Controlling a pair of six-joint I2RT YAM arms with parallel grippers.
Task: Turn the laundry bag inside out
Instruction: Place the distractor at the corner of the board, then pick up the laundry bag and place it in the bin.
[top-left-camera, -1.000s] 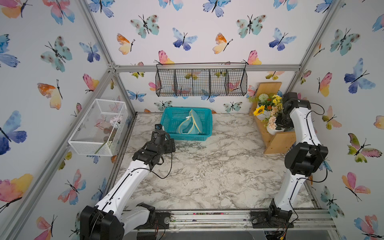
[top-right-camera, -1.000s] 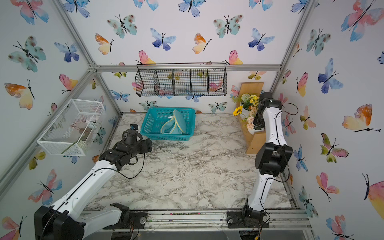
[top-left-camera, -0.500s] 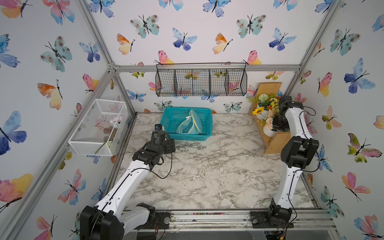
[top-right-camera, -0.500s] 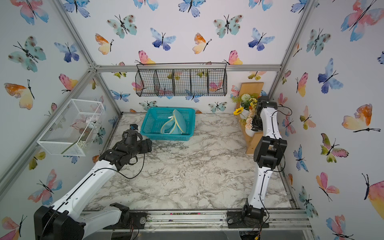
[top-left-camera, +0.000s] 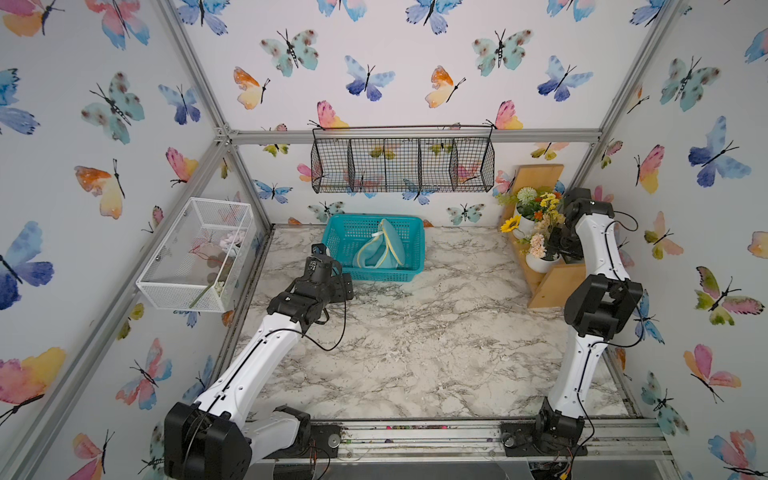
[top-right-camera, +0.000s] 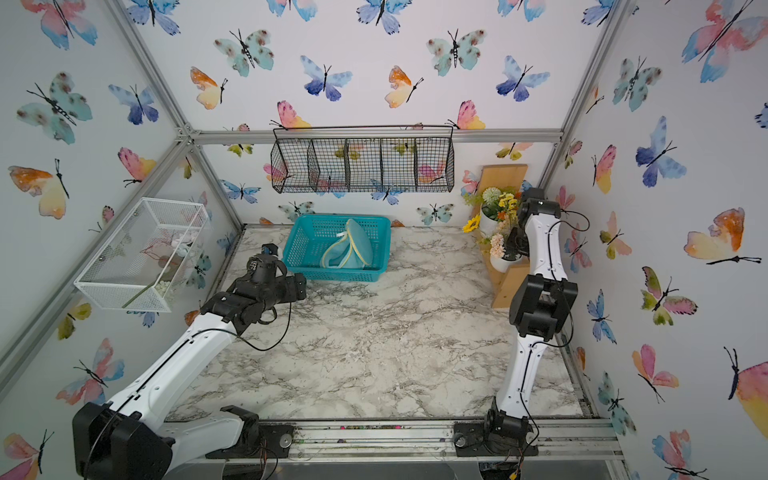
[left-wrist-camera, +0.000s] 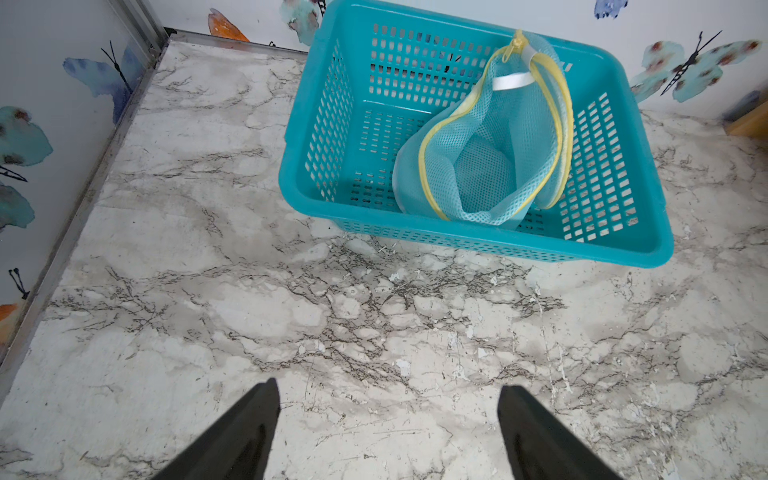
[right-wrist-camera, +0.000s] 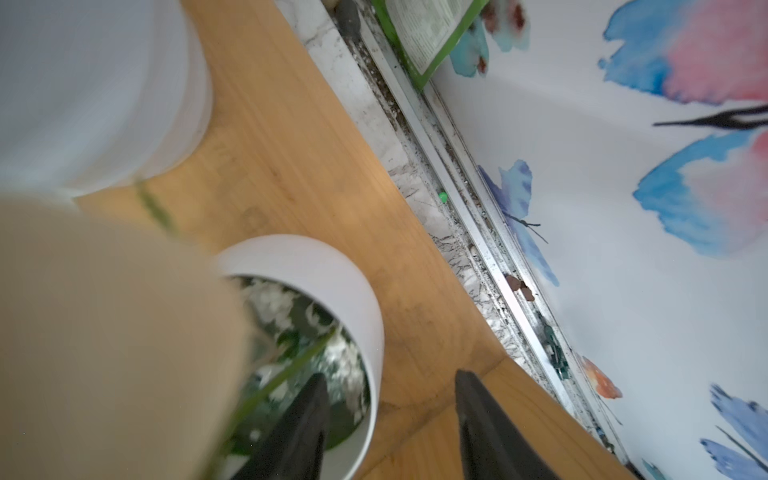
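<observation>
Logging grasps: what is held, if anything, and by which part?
Nothing is held: left gripper and right gripper are open; the laundry bag lies free in the basket.

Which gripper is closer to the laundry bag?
Left. The left gripper is just short of the teal basket holding the laundry bag; the right gripper is far off, at the flower pot on the wooden shelf.
</observation>
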